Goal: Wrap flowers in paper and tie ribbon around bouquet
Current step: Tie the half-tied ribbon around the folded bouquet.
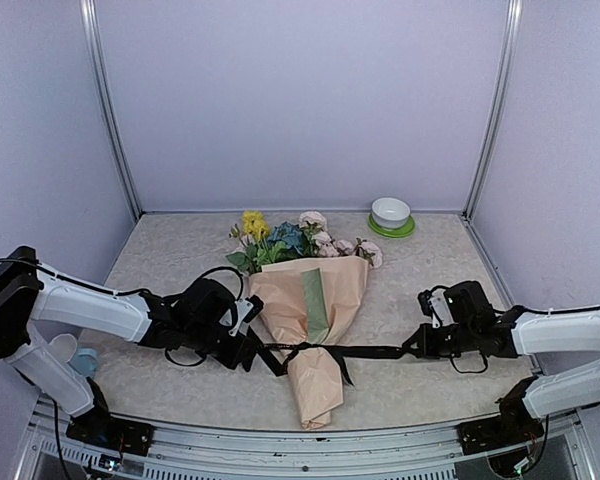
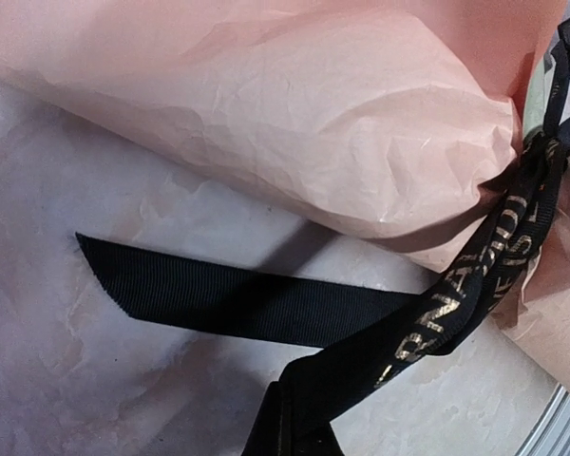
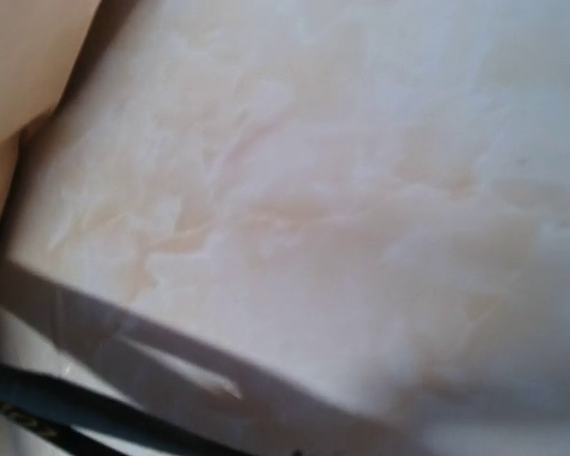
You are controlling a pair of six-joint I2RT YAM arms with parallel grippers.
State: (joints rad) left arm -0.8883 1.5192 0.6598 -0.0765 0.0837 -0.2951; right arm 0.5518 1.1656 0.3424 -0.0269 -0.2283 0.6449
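Evidently the wrapping is done: the bouquet (image 1: pixel 310 310) lies between the two arms, the flowers (image 1: pixel 290 238) gathered in the paper (image 1: pixel 280 295), and the ribbon (image 1: pixel 370 351) is knotted round its narrow waist. Left of the bouquet, the left gripper (image 1: pixel 248 348) is clenched on one loop of the bow. Right of it, the right gripper (image 1: pixel 417 348) clamps the other loop, drawn taut. What seems left is tightening the bow, then letting go.

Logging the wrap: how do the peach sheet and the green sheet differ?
The peach sheet forms the whole outer cone; the green sheet shows only as a narrow strip. Peach continues below the ribbon; green is seen only above it. Both are cinched by the ribbon.
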